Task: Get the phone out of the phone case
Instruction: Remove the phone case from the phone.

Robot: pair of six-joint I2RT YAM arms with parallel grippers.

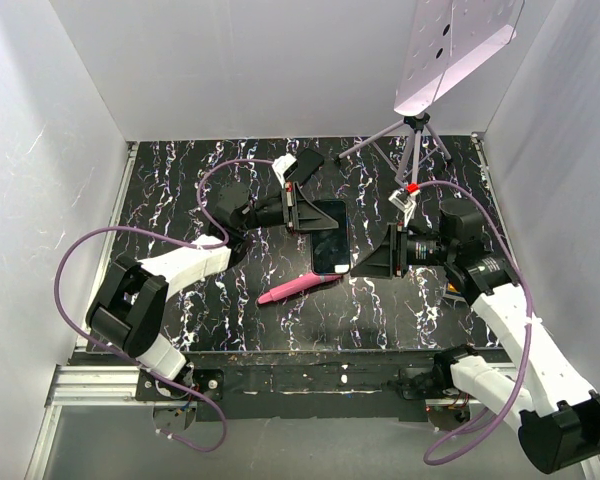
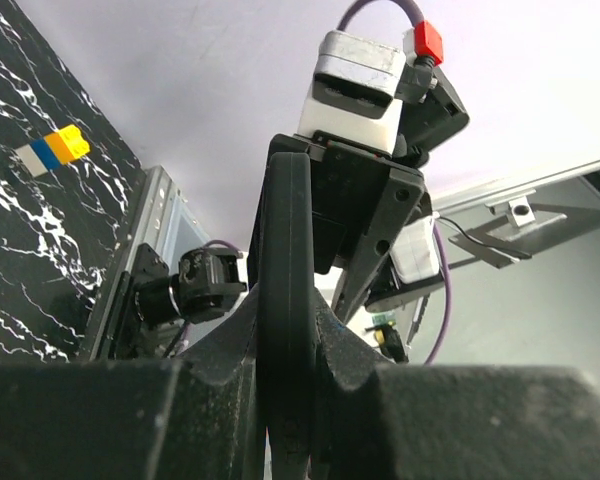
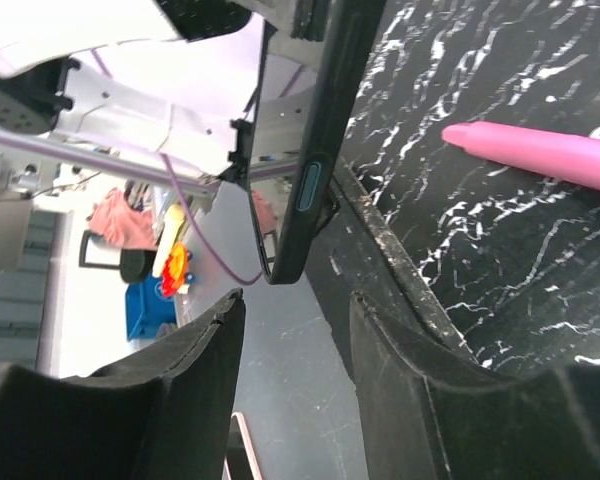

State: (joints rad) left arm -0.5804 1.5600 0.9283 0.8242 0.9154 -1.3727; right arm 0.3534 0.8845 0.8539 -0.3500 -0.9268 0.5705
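The phone in its black case (image 1: 329, 243) is held off the black marble table (image 1: 230, 310), screen facing up. My left gripper (image 1: 302, 212) is shut on its far left end. In the left wrist view the cased phone (image 2: 285, 250) runs edge-on between my closed fingers, with the gripper (image 2: 285, 335) pinching it. My right gripper (image 1: 372, 262) is open at the phone's near right corner. In the right wrist view the phone's edge (image 3: 315, 150) hangs just beyond my open gripper (image 3: 295, 310), not between the pads.
A pink pen (image 1: 295, 288) lies on the table below the phone and also shows in the right wrist view (image 3: 540, 155). A tripod (image 1: 410, 140) with a light panel (image 1: 450, 50) stands at the back right. White walls enclose the table.
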